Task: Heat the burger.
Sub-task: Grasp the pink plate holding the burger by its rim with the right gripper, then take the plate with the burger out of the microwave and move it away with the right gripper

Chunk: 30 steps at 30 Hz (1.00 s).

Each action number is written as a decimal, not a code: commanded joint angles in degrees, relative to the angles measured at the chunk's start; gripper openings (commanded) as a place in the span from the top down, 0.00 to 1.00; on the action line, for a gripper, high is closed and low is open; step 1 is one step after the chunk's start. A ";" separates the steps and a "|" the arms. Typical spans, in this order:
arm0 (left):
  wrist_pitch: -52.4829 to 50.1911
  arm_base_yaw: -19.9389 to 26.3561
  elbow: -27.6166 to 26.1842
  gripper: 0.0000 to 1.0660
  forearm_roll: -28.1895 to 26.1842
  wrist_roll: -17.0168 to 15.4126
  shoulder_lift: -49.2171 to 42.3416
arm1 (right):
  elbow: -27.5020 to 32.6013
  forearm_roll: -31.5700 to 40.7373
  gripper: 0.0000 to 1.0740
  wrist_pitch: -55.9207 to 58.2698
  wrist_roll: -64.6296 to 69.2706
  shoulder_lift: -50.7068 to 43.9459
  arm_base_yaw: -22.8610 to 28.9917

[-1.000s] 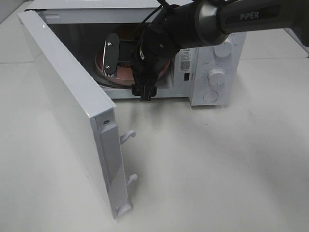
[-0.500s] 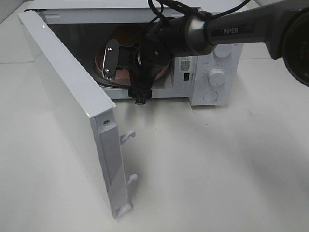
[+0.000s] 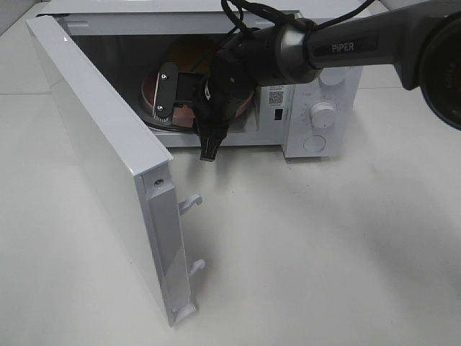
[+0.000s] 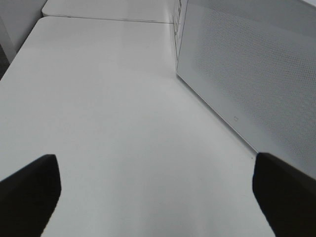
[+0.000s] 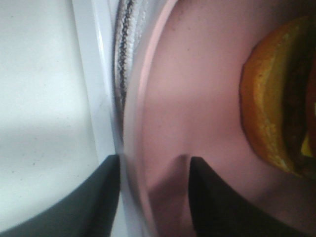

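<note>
The burger (image 5: 276,98) lies on a pink plate (image 5: 197,74) inside the open microwave (image 3: 317,108). In the exterior high view only its brown bun (image 3: 189,54) shows behind the arm. My right gripper (image 5: 154,197) is at the microwave's mouth, straddling the plate's near rim. One finger (image 5: 98,197) is on the sill side and the other is over the plate, with a gap still between them. They grip nothing that I can see. My left gripper (image 4: 158,197) stands wide open over bare table beside the microwave's perforated wall.
The microwave door (image 3: 101,144) swings far out to the left, its latch hooks (image 3: 191,205) pointing into the table's middle. The control knobs (image 3: 323,114) are to the right of the cavity. White table surrounds the oven.
The right gripper's fingers have drawn closer together around the plate rim. The wrist has shifted slightly left and down. The left gripper's earlier position is not shown.
</note>
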 commanded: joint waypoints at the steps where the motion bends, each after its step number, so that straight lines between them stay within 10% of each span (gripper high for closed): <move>1: -0.74 0.11 -0.11 0.08 -0.23 -0.17 -0.97 | -0.40 -0.40 0.75 -1.38 -0.34 -0.11 -0.06; 10: -0.74 0.11 -0.11 0.08 -0.17 -0.17 -0.97 | -0.40 4.87 1.00 2.35 -7.16 -1.72 0.06; 30: -0.74 0.11 -0.11 0.08 -0.17 -0.17 -0.97 | -0.34 17.53 1.00 13.12 -29.39 -5.39 0.06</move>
